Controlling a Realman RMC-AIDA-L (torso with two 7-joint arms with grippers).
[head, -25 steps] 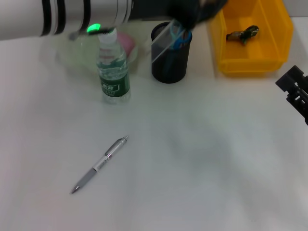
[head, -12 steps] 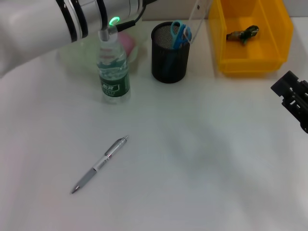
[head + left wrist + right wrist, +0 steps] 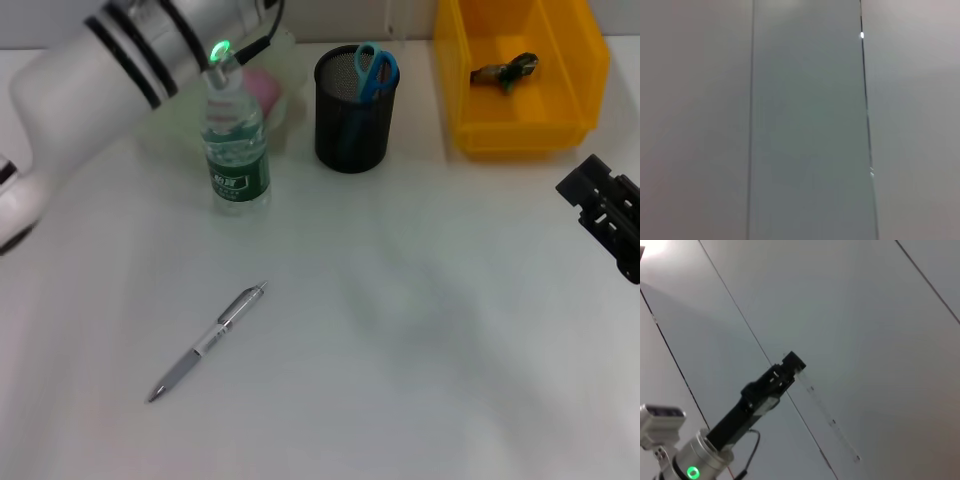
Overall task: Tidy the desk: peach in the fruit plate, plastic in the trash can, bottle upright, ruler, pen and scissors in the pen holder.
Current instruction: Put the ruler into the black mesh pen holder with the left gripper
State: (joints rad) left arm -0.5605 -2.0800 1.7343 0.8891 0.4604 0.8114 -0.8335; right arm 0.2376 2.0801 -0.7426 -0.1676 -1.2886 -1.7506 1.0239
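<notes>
Ruler (image 3: pixel 830 420): a clear strip gripped at one end by the left gripper (image 3: pixel 792 362), whose fingers are clenched on it. This shows only in the right wrist view, with the gripper raised high off the counter (image 3: pixel 420 380). The long axis of the strip runs roughly at a right angle to the gripper's own line, free end leading off to one side.

Head view, left to right:
- The left arm (image 3: pixel 130 60) rises from 9 o'clock and leaves the frame near 12 o'clock, so its gripper is outside this view, but the strip's end shows faintly at the top edge.
- The bottle (image 3: pixel 236 150) stands upright, with the peach (image 3: pixel 262 88) just behind it.
- The pen (image 3: pixel 208 343) lies flat at 7 o'clock of the bottle, well apart from it, its long axis running from 7 to 1 o'clock.
- The pen holder (image 3: pixel 352 130) stands at 2 o'clock of the bottle and has the scissors (image 3: pixel 372 72) in it.
- The yellow bin (image 3: pixel 520 135) at 3 o'clock of the holder contains the plastic (image 3: pixel 505 70).
- The right gripper (image 3: pixel 605 215) is parked at 4 o'clock of the holder, well apart from it; it is empty, and how far it is open cannot be told.

Judgement: the step in hand is delivery of the strip to the holder. The holder's mouth lies below the raised gripper and towards 4 o'clock from where the arm exits. The left arm is the nearer one, and the strip must hang close to vertical to drop in beside the scissors.
</notes>
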